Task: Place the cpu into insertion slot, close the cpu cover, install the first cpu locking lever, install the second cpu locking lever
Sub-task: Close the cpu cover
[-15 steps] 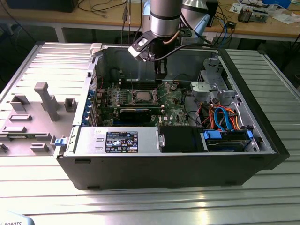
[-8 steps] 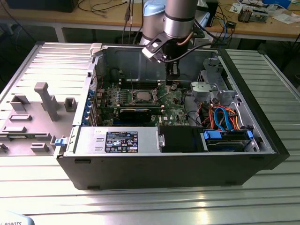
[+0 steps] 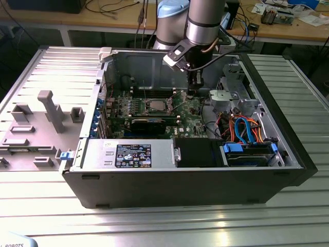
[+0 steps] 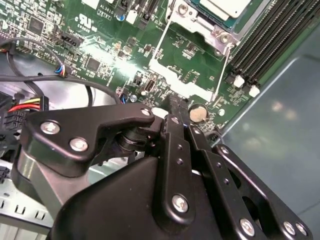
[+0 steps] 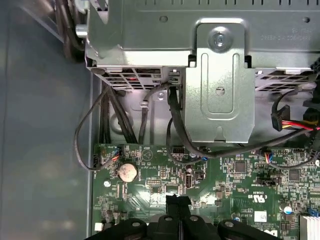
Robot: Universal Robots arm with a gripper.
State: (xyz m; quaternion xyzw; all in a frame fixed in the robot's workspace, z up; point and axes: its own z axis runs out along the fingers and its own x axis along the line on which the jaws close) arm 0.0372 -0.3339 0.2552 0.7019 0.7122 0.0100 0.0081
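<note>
Though set deep inside the open computer case (image 3: 288,159), gripped nothing: found the end effector (image 4: 173,103) with fingers pressed together and empty, hovering just above the green motherboard (image 4: 100,45), beside the coin cell battery (image 4: 198,114) and near the silver drive bracket (image 5: 215,90). Saw the cpu (image 4: 227,6) already seated in the insertion slot (image 4: 222,36), well apart from the fingertips. Took the cpu cover (image 4: 200,22) to be lying down around the chip, but could not tell for certain. Noted two thin wire locking levers (image 4: 160,42) standing beside the socket, seemingly unhooked. Judged the placing done and the first lever step in hand. Reckoned that such a lever would call for a fine touch: catching a slim wire, pressing it flat and tucking it under its catch without scraping the board. Counted inside the case, besides the board, a long black card (image 3: 149,123), a power supply (image 3: 128,154) and blue and orange cables (image 3: 245,128). Found the case resting on the ribbed metal table (image 3: 154,221)
</note>
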